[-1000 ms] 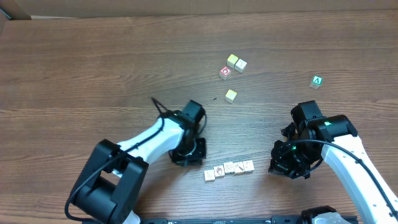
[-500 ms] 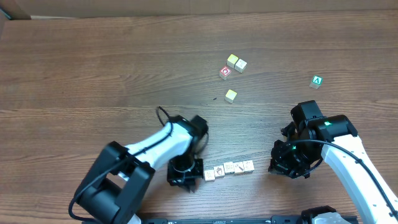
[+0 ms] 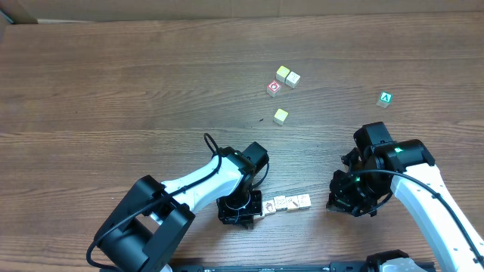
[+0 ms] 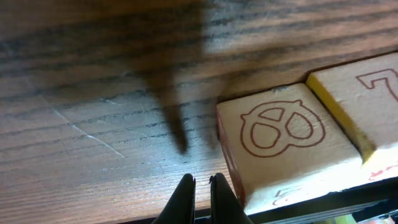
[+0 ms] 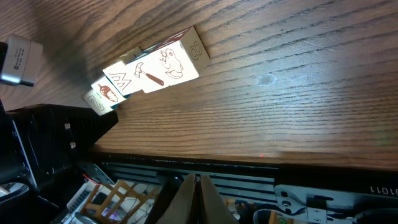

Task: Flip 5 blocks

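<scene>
left gripper [image 4: 202, 191]: my fingers are pressed together with nothing between | pretzel block [image 4: 280, 140] lies just right of my tips, at the end of the row of blocks [image 3: 287, 203] | right gripper [image 5: 196, 186]: pressed together too, the row is ahead-left of it and apart

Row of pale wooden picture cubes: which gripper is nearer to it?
Left. The left gripper sits at the left end of the row of pale wooden picture cubes; the right gripper stands apart beyond its right end.
</scene>
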Available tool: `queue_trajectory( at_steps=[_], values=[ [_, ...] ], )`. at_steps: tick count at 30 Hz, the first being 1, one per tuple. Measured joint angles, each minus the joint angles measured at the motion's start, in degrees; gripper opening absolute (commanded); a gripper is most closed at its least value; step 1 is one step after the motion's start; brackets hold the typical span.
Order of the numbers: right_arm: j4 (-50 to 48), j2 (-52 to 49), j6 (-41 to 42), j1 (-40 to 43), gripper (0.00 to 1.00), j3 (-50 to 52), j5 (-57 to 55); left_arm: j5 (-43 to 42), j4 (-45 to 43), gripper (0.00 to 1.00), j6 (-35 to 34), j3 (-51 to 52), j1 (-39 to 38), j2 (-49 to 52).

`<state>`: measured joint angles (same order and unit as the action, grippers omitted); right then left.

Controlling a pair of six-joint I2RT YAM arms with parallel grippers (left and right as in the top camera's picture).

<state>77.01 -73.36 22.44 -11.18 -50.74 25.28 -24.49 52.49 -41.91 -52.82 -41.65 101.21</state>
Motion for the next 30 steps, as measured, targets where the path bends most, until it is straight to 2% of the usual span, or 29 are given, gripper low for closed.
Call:
queue_trajectory(
  at_steps=[13,30],
  values=[
    [0.0,0.0,0.0,0.0,0.04,0.0,0.0,1.1,1.5,0.05,-3.0,0.0,0.0,0.1],
    [-0.2,0.0,0.0,0.0,0.04,0.0,0.0,4.1,-1.0,0.04,-7.5,0.0,0.1,0.1]
  ],
)
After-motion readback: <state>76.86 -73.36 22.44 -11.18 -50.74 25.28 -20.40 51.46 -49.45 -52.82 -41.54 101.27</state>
